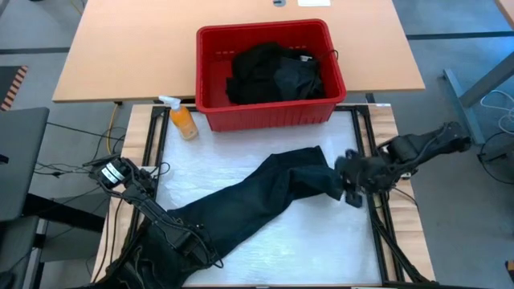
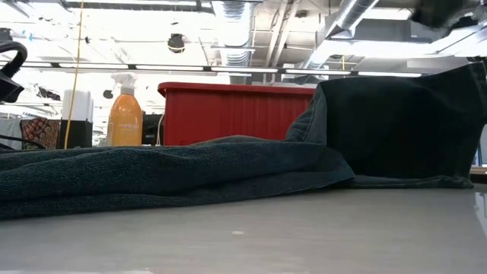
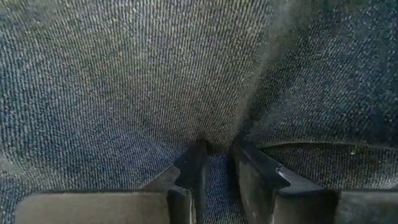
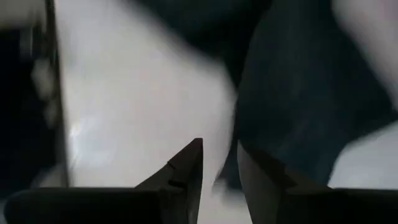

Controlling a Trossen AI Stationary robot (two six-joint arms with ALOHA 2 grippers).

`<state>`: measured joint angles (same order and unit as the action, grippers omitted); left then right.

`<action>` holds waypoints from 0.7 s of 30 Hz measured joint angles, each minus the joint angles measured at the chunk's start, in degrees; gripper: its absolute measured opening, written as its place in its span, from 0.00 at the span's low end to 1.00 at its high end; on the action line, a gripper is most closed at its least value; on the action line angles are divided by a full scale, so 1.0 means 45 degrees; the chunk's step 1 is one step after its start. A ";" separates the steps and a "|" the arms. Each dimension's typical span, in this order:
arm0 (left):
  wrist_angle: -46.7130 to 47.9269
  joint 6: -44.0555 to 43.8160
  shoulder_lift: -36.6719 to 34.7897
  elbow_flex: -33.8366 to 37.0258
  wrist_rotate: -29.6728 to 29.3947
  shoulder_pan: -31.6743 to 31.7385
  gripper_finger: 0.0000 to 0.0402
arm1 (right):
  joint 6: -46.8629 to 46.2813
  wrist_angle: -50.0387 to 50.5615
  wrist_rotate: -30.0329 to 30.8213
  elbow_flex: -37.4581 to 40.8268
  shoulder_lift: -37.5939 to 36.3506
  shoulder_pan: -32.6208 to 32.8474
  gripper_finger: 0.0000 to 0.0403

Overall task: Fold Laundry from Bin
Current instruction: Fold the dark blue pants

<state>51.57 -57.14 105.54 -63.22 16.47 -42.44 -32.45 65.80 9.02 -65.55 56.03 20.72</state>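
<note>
A dark blue-green garment lies stretched slantwise across the white table, from the near left to the right side. It also shows in the low view. My left gripper is at the garment's near-left end, shut on the cloth. My right gripper is shut on the garment's right end, which is raised. The red bin stands at the far side with more dark laundry inside. My left gripper pinches a small ridge of the garment's cloth between its two fingertips, which press into the cloth lying spread before them. One layer or several, I cannot tell. My right gripper holds the garment's right end from the table's right side. That end hangs raised, its lower edge on the table. The cloth between the fingers does not show in the right wrist view.
An orange spray bottle stands on the table at the bin's left front corner, and it shows in the low view. Black frame rails run along the table's sides. Bare white table lies near the front right.
</note>
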 joint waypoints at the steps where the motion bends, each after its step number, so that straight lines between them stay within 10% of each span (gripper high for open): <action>1: -0.0004 -0.0059 0.0000 0.0000 -0.0005 0.0000 0.18 | 0.0509 -0.0435 0.0536 -0.0109 0.0079 -0.0115 0.32; 21: -0.0019 -0.0222 -0.0010 -0.0010 -0.0326 -0.0160 0.18 | 0.3286 0.1402 -0.0321 -0.0181 0.4508 -0.2575 0.66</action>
<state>51.48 -58.14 105.49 -63.26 15.00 -43.16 -17.66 72.11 7.57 -66.37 76.31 9.13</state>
